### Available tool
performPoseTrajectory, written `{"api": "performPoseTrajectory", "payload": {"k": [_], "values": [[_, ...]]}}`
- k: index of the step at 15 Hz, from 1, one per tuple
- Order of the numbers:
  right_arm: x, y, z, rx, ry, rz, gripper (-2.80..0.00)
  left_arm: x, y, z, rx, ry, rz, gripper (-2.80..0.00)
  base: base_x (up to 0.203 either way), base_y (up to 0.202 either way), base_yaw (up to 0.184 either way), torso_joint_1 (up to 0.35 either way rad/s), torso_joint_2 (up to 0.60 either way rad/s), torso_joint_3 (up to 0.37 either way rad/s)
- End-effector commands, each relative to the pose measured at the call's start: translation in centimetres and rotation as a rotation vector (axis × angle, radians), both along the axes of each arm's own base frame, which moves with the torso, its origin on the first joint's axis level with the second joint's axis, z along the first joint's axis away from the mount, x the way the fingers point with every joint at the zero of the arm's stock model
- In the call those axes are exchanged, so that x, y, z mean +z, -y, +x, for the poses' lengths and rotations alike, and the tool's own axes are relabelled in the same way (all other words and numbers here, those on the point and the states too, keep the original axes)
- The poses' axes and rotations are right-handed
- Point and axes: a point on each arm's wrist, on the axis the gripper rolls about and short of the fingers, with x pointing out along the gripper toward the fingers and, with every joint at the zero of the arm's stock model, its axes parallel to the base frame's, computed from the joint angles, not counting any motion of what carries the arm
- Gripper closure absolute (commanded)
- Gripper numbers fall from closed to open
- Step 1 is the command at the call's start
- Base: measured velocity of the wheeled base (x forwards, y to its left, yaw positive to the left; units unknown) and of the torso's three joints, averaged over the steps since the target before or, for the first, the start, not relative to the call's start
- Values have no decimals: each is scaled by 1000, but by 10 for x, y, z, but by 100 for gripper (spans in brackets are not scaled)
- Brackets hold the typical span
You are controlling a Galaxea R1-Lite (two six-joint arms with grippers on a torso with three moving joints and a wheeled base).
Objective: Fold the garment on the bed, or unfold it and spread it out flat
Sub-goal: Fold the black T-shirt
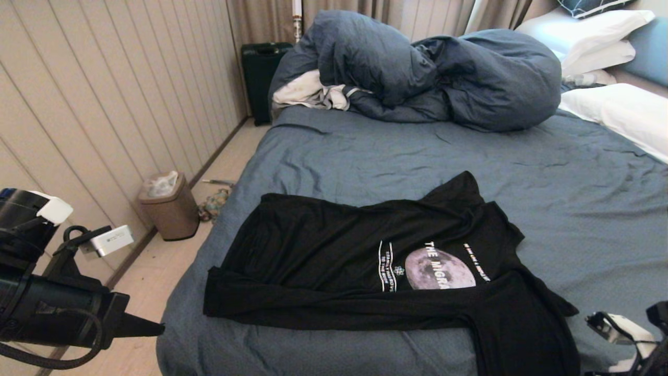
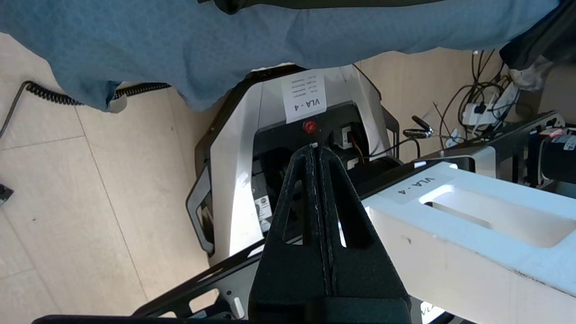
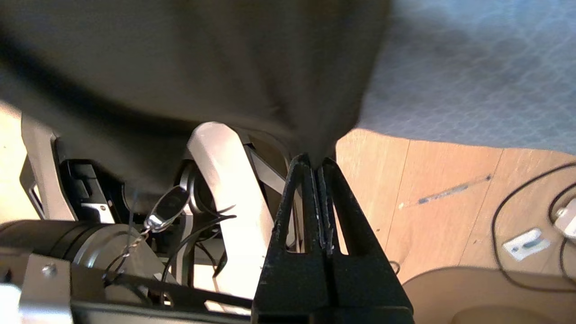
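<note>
Now the right gripper (image 3: 318, 168) pinches the hanging edge of the thin black moon-print T-shirt (image 1: 365, 261) on the wide slate-blue-sheeted bed (image 1: 365, 156), while the left gripper (image 2: 316, 150) hangs clenched and empty beside the bed.

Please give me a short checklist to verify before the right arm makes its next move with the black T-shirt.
1. right gripper shut on a T-shirt edge hanging over the bed edge: ok.
2. Cloth seated deep between the fingers: not ok, only at the tips.
3. left gripper shut, empty, beside the bed: ok.
4. Shirt flat: not ok, near edge folded over, print partly covered.
5. duvet clear of the shirt: ok.
</note>
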Motion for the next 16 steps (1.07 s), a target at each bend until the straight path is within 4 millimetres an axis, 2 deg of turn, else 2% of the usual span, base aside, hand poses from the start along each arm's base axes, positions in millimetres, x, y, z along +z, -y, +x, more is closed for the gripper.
{"api": "performPoseTrajectory", "payload": {"k": [1,3,5,8,12,16], "values": [[19,-7,-7,23,89,-36,0,-1,0,4,-3,-10,-6,0,0,0,0,0,0,0],[47,-11,-8,53,133,-22,0,0,2,6,-20,-12,-31,0,0,0,0,0,0,0],[85,-11,1,68,178,35,0,-1,2,6,-22,-16,-35,0,0,0,0,0,0,0],[127,-9,28,38,230,125,0,2,3,7,-21,-12,-36,0,0,0,0,0,0,0],[151,-13,88,-45,220,255,0,2,3,11,-20,-17,-34,0,0,0,0,0,0,0],[172,-23,136,-164,232,375,0,8,3,12,-20,-11,-33,0,0,0,0,0,0,0]]}}
